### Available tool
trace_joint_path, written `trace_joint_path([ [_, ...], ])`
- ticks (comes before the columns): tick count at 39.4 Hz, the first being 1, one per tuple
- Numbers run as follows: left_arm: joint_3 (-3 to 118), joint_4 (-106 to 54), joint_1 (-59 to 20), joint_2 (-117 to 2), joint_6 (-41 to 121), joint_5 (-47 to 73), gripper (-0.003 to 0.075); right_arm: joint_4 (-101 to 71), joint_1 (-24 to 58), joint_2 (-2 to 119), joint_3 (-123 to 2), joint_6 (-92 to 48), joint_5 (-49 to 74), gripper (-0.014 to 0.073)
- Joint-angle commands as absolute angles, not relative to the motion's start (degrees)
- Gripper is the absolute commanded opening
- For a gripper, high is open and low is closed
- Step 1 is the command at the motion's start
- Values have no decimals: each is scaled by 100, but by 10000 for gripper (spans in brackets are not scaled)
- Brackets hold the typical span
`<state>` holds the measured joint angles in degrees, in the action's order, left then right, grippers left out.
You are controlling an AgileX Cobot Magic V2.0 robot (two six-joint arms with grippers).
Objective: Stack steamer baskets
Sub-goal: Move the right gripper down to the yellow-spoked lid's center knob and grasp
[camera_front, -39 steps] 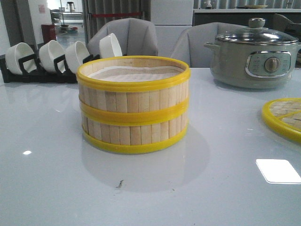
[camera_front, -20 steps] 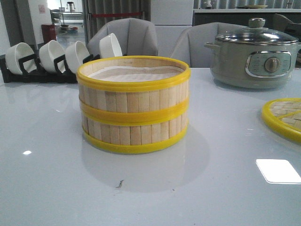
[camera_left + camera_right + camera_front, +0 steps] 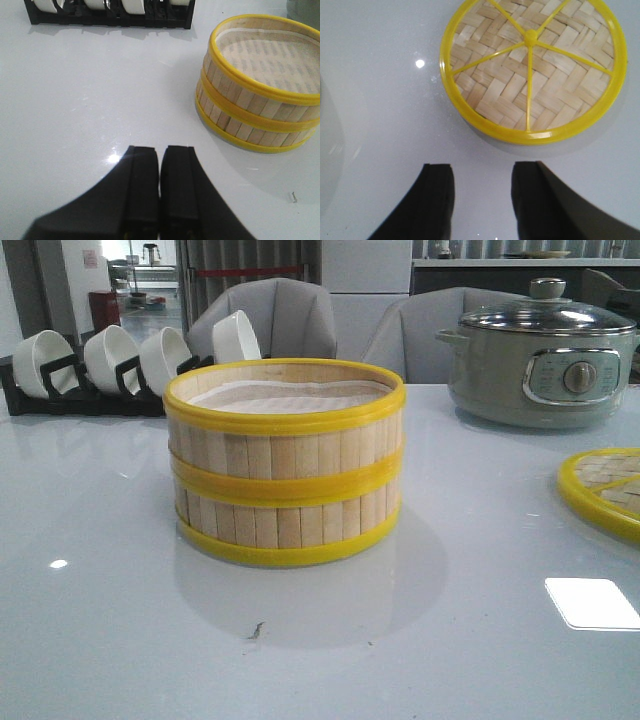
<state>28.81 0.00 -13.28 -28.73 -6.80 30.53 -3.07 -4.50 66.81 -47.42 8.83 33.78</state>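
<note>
Two steamer baskets (image 3: 285,465) stand stacked one on the other at the table's middle, bamboo slats between yellow rims, a white liner inside the upper one. The left wrist view shows the same stack (image 3: 257,92) off to one side of my left gripper (image 3: 160,152), whose black fingers are shut with nothing between them, apart from the stack. My right gripper (image 3: 482,172) is open and empty above bare table, close to the woven lid (image 3: 532,65) without touching it. Neither gripper appears in the front view.
The flat woven lid (image 3: 605,490) with a yellow rim lies at the right edge. A grey electric pot (image 3: 540,355) with a glass lid stands at the back right. A black rack (image 3: 95,390) with white bowls is at the back left.
</note>
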Motion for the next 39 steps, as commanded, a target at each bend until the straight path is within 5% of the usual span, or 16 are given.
trace_joint_path([
  [1,3053,0,-1317,-2879,-734,2535,85,-297,-535,6889,-4981,836,2771,391],
  [39,3053,0,-1317,-2879,-734,2535,85,-67,-1056,10371,-8008,836,3590,391],
])
